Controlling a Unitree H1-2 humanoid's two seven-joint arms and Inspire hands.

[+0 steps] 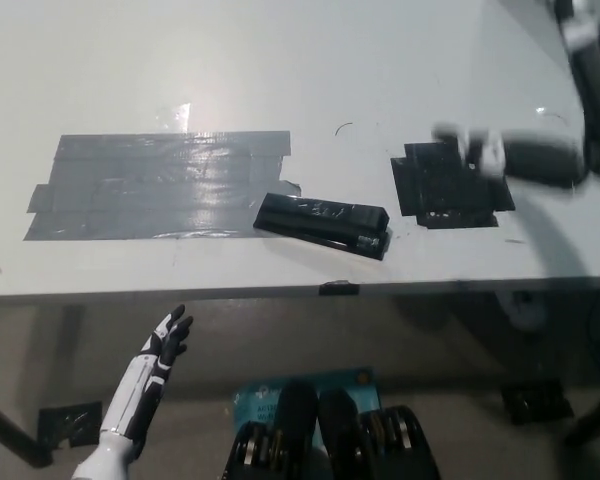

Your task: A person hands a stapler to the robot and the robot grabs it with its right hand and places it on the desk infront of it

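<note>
A: Stapler (323, 225) on the counter (280, 70), but take the big things first: white counter across the top, front edge running straight across the middle

B: Yes, and a wide patch of grey tape (155, 185) on its left half, a smaller black taped patch (450, 185) on the right

A: Between them, the stapler lies flat near the front edge, tilted, one end touching the grey tape's corner

B: Nothing holding it. The right robot hand (510, 155) is up in the air over the black patch, badly blurred

A: Spread or pressed together?

B: Spread, for all that blur. The white left robot hand (165, 345) hangs low at the lower left, below the counter edge, fingers spread and holding nothing
</note>
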